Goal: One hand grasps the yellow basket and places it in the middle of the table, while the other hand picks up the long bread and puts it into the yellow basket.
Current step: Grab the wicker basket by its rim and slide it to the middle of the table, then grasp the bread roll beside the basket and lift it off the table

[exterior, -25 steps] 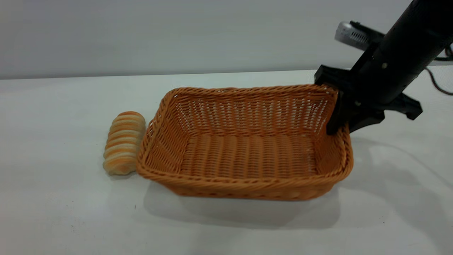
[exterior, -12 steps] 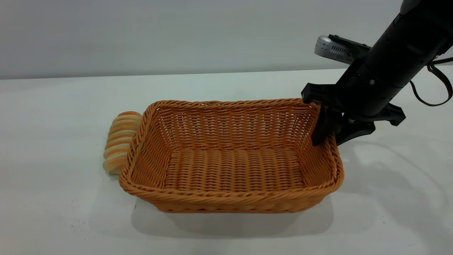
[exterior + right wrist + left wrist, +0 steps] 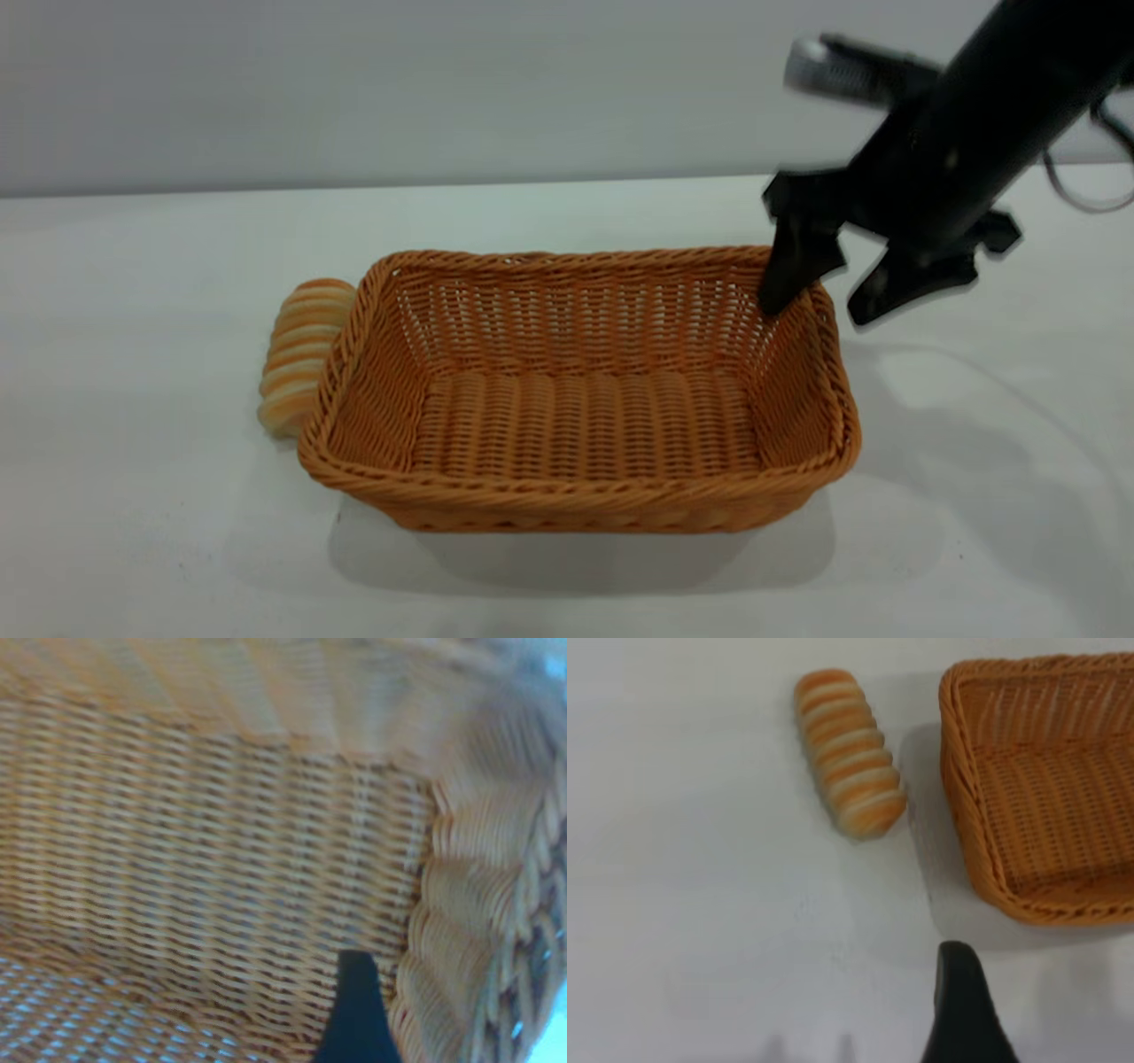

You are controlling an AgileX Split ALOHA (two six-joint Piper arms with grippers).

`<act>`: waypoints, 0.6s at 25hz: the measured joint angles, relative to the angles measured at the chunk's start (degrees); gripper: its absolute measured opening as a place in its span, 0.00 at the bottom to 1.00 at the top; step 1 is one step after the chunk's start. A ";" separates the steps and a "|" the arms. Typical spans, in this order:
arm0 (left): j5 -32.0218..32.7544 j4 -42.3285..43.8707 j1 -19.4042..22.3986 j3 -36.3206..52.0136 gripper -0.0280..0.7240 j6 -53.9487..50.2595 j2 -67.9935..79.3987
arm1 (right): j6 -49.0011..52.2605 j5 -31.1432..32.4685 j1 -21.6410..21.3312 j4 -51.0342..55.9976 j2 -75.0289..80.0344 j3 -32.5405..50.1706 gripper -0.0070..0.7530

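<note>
In the exterior view the yellow basket (image 3: pixel 576 399) hides the right side of the long bread (image 3: pixel 297 354). The right gripper (image 3: pixel 828 283) at upper right is motion-blurred. The left wrist view cuts the basket off at its right edge.

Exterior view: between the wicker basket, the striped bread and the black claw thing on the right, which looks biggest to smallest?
1. yellow basket
2. right gripper, nearer size unsure
3. long bread, partly hidden
</note>
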 joint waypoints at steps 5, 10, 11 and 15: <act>-1.26 0.00 0.00 0.00 0.72 -0.17 1.66 | -0.08 1.42 0.00 -3.05 -9.49 0.00 0.75; -3.87 0.00 0.00 0.00 0.72 -0.79 8.82 | -0.08 6.12 0.00 -7.99 -18.50 0.00 0.69; -5.24 0.00 0.00 0.00 0.72 -1.38 10.24 | -0.14 7.40 0.00 -8.67 -19.91 0.00 0.68; -11.53 0.00 0.00 0.00 0.72 -2.07 16.53 | -0.18 13.63 0.00 -10.42 -25.25 0.06 0.68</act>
